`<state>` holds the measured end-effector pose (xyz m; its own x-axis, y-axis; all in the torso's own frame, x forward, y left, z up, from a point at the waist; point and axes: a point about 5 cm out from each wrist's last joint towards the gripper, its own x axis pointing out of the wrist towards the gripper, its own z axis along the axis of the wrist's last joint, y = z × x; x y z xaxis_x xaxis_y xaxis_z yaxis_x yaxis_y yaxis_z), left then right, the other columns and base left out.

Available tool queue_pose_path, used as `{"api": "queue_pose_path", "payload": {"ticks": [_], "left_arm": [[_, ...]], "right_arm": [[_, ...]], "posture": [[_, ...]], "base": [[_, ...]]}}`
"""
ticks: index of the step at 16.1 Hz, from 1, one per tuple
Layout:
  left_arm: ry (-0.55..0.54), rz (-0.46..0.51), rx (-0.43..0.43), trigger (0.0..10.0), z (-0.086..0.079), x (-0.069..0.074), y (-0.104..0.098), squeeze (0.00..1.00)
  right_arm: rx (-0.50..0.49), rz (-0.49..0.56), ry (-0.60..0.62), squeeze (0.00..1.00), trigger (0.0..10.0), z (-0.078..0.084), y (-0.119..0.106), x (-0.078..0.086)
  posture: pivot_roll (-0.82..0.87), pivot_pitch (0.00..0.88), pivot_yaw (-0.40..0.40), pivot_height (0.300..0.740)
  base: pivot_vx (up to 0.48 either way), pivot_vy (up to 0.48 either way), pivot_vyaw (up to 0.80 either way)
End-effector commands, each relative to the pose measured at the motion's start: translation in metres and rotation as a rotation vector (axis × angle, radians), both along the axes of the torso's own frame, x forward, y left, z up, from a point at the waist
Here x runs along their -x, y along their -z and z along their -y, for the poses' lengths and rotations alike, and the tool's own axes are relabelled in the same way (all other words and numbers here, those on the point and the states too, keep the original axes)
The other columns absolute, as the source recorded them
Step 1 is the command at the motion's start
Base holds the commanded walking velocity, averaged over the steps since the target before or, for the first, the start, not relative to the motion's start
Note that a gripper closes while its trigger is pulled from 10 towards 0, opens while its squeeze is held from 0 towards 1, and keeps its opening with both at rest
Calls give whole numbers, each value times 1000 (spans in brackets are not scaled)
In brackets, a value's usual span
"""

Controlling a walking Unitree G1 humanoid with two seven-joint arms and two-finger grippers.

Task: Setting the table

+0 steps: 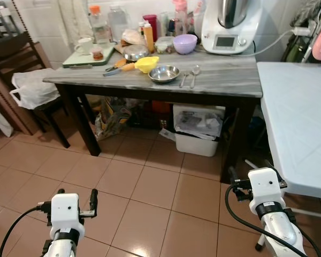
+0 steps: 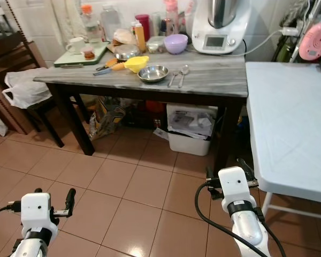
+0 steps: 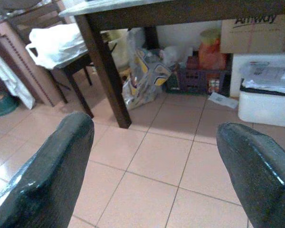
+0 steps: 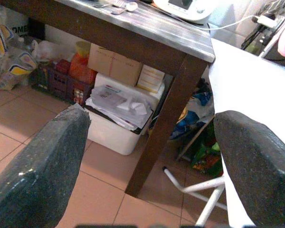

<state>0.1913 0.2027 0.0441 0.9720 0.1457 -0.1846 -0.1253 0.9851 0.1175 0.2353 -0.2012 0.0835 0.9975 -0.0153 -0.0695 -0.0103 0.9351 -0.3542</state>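
The steel bowl [image 1: 164, 73] and two spoons [image 1: 190, 76] lie near the front edge of the dark table [image 1: 224, 80], handles pointing toward the robot, well ahead of both grippers. The right gripper [image 4: 147, 156] looks nearer; it and the left gripper [image 3: 156, 166] hang at about table height over the tiled floor [image 1: 144, 187], fingers spread and empty. The white table [image 1: 299, 118] stands just right.

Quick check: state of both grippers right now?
Left gripper: open, holding nothing, at about table height over the floor.
Right gripper: open, holding nothing, at about table height beside the white table.
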Motion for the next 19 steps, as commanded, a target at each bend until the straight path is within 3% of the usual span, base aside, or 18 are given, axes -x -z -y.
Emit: {"api": "queue_pose_path", "payload": {"ticks": [1,6,19], "left_arm": [[14,48,-28,10000,-1,-6,-10,0],[31,119,14,10000,7,-22,-28,0],[102,151,70,10000,19,-29,-39,0]], "right_arm": [[-4,48,-39,0,10000,-10,-12,-7],[-18,105,-69,0,10000,-17,-34,-26],[-7,105,-68,0,10000,-16,-38,-28]], "posture": [[-136,2,109,740],[-132,0,103,740],[-139,0,94,740]], "base": [[0,0,0],[0,0,-611],[0,0,-748]]}}
